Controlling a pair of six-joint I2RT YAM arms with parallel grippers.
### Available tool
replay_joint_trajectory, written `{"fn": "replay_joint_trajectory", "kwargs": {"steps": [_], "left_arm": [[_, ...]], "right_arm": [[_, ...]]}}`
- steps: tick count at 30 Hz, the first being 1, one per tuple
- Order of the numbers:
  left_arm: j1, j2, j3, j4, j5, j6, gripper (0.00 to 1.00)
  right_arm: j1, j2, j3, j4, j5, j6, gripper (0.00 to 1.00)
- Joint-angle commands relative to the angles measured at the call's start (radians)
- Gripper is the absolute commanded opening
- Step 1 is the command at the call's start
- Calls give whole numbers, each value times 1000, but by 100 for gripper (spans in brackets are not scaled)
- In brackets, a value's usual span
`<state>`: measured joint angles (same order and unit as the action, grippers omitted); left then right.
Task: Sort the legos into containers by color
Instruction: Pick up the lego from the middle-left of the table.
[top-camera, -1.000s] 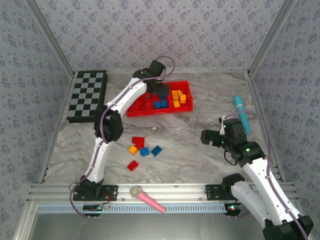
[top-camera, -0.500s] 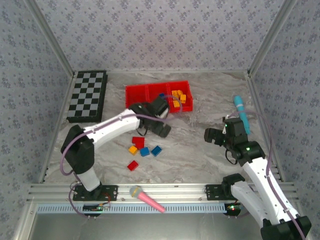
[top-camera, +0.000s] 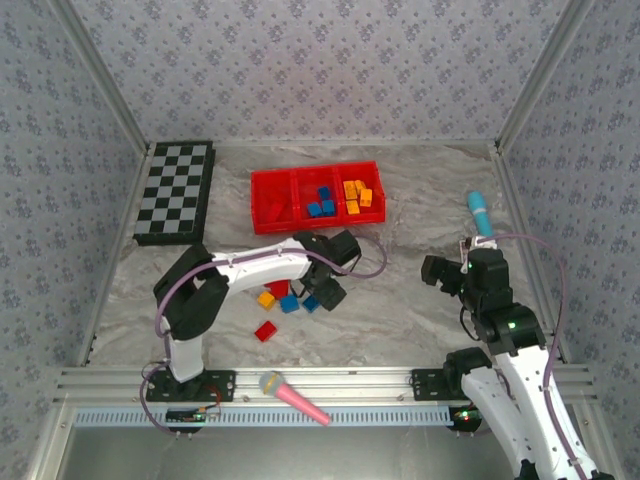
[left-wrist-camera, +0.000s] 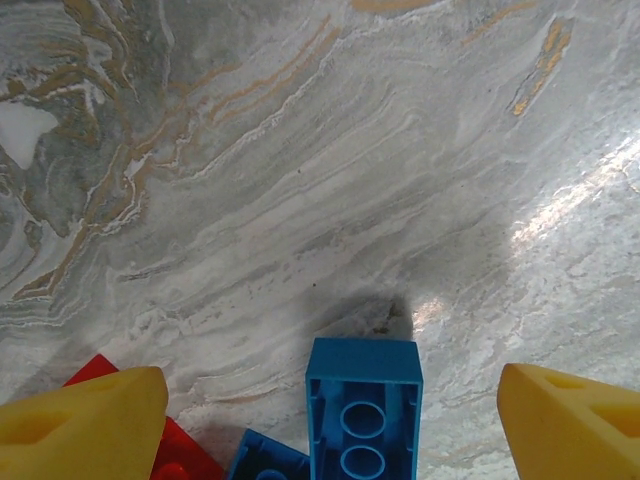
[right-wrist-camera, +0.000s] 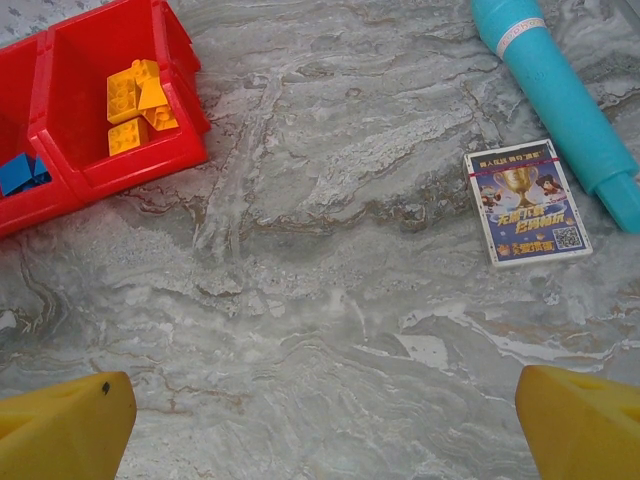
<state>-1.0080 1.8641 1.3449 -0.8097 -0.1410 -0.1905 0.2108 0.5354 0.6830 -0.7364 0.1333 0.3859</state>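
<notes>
The red tray at the back holds red legos in its left compartment, blue ones in the middle and orange ones on the right. Loose legos lie nearer: red, orange, blue, red. My left gripper is low over this group. In the left wrist view it stands open astride an upside-down blue lego, both yellow fingers clear of it. My right gripper is open over bare marble.
A checkered board lies at the back left. A teal microphone and a small card pack lie on the right, a pink microphone on the front rail. A second blue lego and a red one lie to the left of the straddled brick.
My left arm has swung from above the tray down to the loose legos and its jaws have narrowed a little. The right arm has shifted slightly to the right.
</notes>
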Motion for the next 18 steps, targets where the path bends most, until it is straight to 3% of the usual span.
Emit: {"fn": "replay_joint_trajectory", "kwargs": {"steps": [1, 12, 18], "left_arm": [[5, 6, -11, -17, 25, 8, 84], [42, 20, -88, 5, 85, -45, 66], [49, 20, -121, 28, 93, -74, 49]], "right_arm": [[-4, -1, -8, -5, -1, 12, 99], [-4, 0, -14, 8, -13, 7, 99], [-4, 2, -16, 8, -11, 8, 99]]}}
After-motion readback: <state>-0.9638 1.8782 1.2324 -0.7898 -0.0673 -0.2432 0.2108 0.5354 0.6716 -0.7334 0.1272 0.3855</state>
